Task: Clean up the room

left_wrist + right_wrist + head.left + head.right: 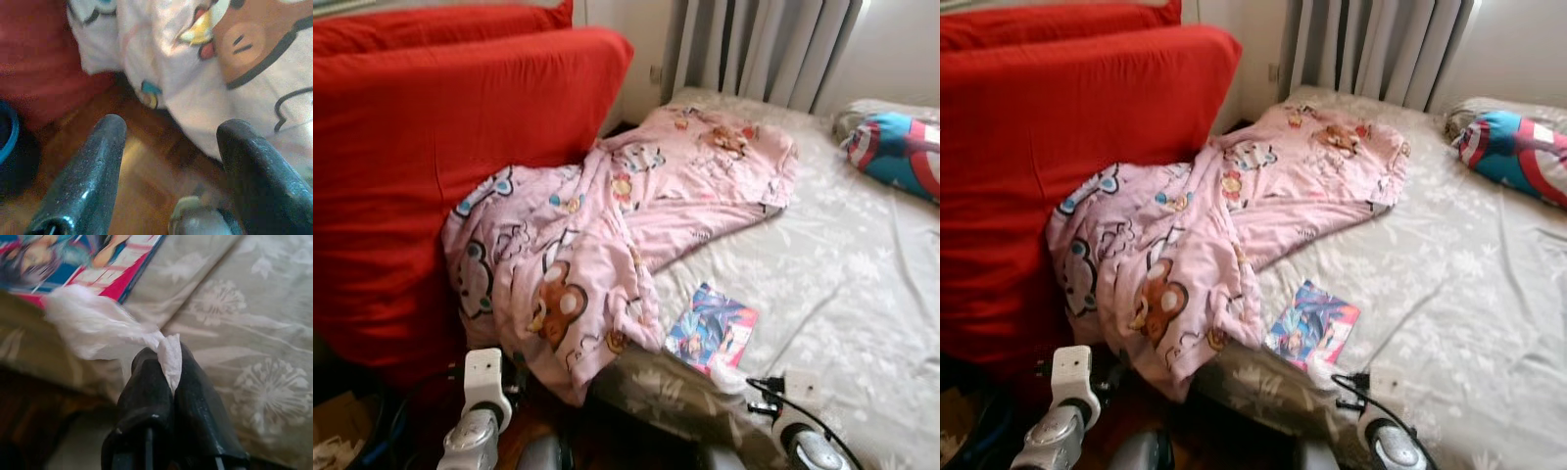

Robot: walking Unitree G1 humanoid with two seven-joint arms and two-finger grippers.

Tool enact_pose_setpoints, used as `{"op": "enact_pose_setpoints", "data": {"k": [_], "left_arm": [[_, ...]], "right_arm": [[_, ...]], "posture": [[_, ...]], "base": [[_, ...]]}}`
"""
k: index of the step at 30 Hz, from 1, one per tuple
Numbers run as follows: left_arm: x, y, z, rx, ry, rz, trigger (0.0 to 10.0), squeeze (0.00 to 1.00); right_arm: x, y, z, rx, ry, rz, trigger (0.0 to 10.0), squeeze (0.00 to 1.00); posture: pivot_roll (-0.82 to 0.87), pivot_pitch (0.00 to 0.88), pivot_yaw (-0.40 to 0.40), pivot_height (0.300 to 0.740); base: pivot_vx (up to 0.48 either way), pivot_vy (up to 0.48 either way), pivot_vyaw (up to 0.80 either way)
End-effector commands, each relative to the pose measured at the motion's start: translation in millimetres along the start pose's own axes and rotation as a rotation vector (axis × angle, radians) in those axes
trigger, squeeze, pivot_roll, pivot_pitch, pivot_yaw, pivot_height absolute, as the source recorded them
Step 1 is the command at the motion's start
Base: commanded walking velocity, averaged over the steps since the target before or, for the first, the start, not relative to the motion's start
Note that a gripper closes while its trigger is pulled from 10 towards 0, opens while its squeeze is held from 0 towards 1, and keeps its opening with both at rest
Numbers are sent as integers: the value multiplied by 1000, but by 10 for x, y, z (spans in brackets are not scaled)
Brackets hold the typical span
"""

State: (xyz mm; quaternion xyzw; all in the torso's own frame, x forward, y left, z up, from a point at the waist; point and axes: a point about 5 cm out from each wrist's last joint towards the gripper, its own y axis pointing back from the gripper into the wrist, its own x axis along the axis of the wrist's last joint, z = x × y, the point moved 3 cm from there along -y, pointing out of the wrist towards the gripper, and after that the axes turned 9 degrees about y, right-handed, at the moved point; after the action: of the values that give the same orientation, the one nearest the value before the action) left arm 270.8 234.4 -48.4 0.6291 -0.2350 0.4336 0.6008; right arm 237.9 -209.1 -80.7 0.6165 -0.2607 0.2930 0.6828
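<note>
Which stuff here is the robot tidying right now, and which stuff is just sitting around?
Part of the job:
- white tissue, pinched in the right gripper
- left gripper, open above the wooden floor

Just lying about:
- comic book on the bed
- pink cartoon blanket
- red sofa cushions
- shield pillow

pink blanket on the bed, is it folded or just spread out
Spread out and rumpled, not folded. The pink cartoon blanket lies in loose creases across the bed, one end bunched against the red cushion and hanging over the bed's edge.
</note>
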Motion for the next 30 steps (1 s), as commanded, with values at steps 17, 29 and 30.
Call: {"op": "enact_pose_setpoints", "data": {"k": [17, 29, 30], "left_arm": [[-298, 64, -148, 52, -66, -183, 10000, 0], [-459, 112, -64, 72, -3, -214, 10000, 0], [-452, 107, -54, 69, -1, -211, 10000, 0]], "right_arm": [[-451, 106, -124, 6, -51, -163, 10000, 0], [-536, 153, 112, -32, -51, -193, 10000, 0], [-530, 152, 119, -33, -51, -191, 10000, 0]], "posture": [[-18, 0, -55, 740], [55, 0, -159, 740], [55, 0, -159, 740]], "base": [[0, 0, 0], [0, 0, 0], [0, 0, 0]]}}
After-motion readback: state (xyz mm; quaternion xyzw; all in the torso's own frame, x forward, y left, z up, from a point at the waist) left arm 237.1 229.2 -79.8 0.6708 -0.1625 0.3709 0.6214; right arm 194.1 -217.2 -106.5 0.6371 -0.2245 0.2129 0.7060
